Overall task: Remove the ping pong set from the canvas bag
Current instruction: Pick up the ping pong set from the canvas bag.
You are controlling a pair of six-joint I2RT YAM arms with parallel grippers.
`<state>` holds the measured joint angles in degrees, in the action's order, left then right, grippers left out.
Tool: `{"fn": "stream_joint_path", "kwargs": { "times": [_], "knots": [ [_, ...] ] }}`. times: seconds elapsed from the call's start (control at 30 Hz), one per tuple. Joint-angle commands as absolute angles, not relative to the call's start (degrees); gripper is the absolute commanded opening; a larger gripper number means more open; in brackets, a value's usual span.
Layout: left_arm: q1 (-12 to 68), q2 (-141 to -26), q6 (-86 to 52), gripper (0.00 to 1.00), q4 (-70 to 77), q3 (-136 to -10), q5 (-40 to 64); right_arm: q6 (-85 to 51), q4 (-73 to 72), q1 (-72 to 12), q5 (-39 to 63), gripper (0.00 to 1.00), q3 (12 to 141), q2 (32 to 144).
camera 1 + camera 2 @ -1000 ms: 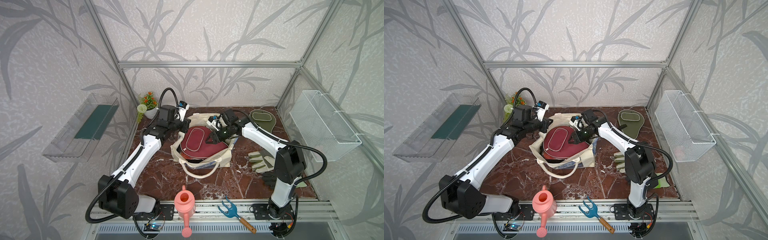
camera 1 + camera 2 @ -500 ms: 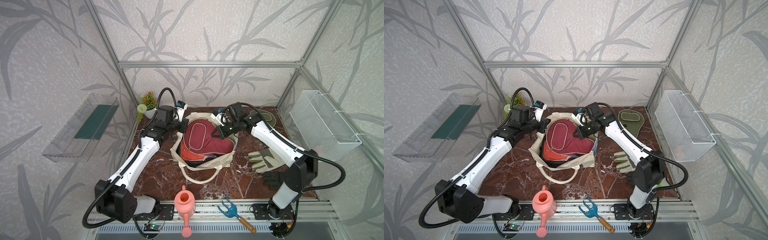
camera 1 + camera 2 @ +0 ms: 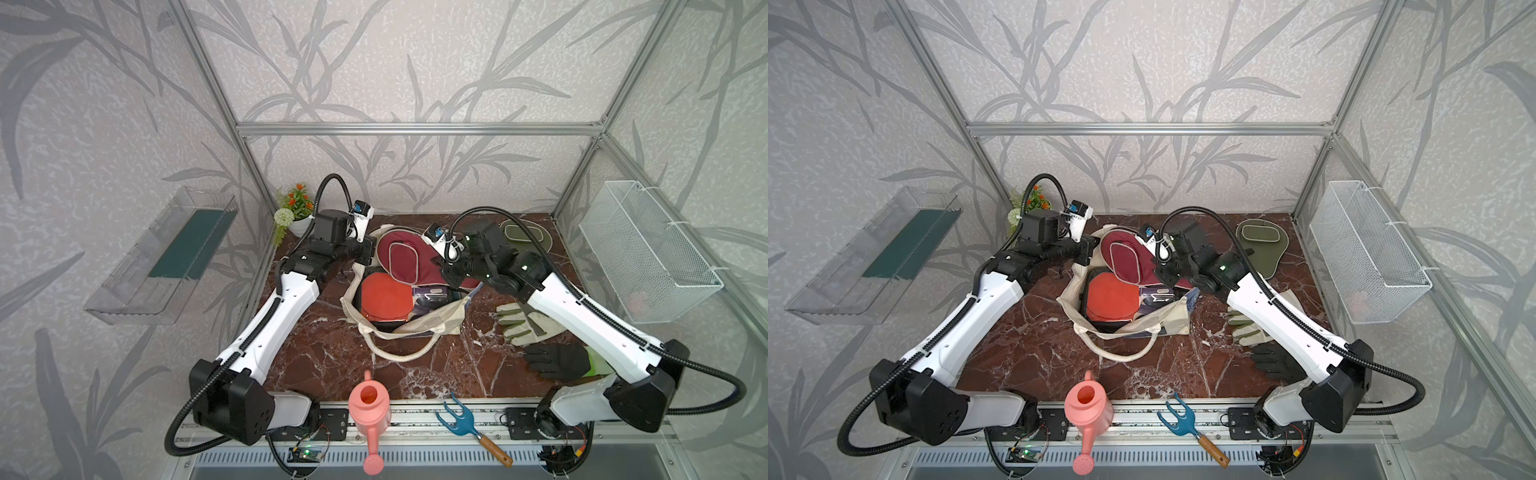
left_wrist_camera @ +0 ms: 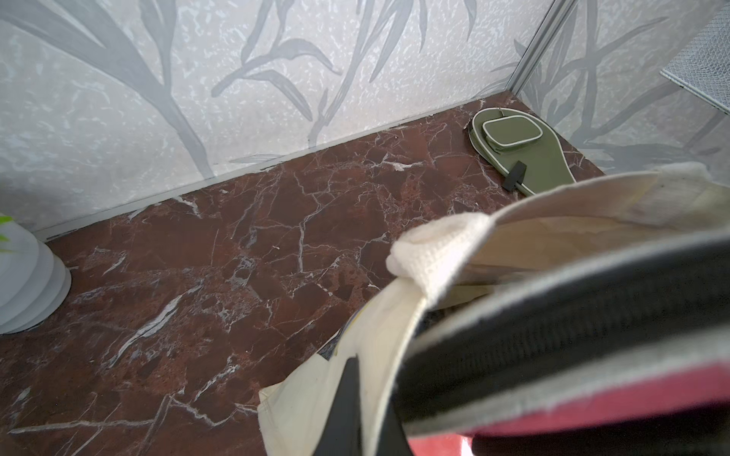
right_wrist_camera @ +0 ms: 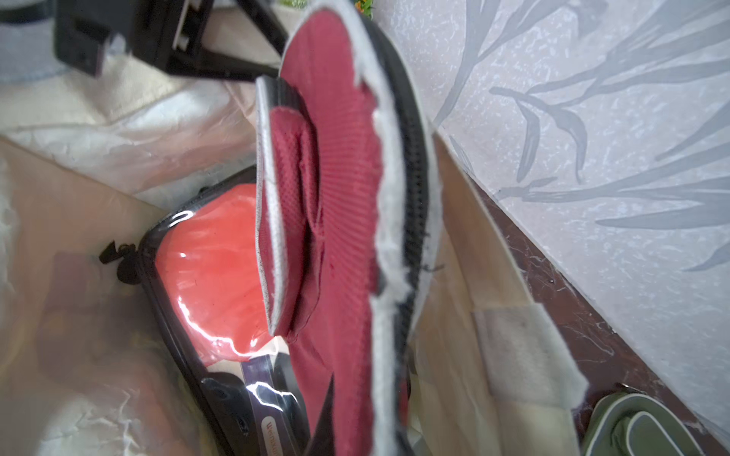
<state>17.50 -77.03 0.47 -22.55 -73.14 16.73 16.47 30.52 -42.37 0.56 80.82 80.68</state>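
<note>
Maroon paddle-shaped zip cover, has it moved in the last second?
Yes. The maroon paddle-shaped zip cover has shifted toward the back wall, away from the pink watering can, uncovering the red-faced paddle in the cream canvas bag.

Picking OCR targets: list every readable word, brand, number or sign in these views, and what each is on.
"Weinxu": sideways on a pale label on the clear-fronted paddle case inside the canvas bag, right wrist view; cut off at the frame edge, letters uncertain.
The white label on that case, in a top view: too small to read.
No text visible on the maroon cover, olive cover or watering can.
</note>
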Motion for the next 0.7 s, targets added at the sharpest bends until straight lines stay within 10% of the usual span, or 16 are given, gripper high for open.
{"fn": "stream_joint_path", "kwargs": {
  "times": [0.0,0.17,0.4,0.67],
  "knots": [
    [17.7,-75.6,1.1,0.0,-17.6,-75.2,17.7,20.7,20.9,-44.0,-3.0,0.0,77.1,77.5],
    [17.7,-75.3,1.1,0.0,-17.6,-74.6,17.5,17.4,23.6,-44.0,2.4,0.31,75.0,78.2],
    [17.7,-75.0,1.0,0.0,-17.3,-74.3,17.6,15.5,26.9,-44.0,7.0,0.45,74.4,80.2],
    [17.7,-74.8,1.0,0.0,-17.1,-74.1,17.5,17.4,31.1,-44.0,4.8,0.0,78.9,82.1]
  ]
}}
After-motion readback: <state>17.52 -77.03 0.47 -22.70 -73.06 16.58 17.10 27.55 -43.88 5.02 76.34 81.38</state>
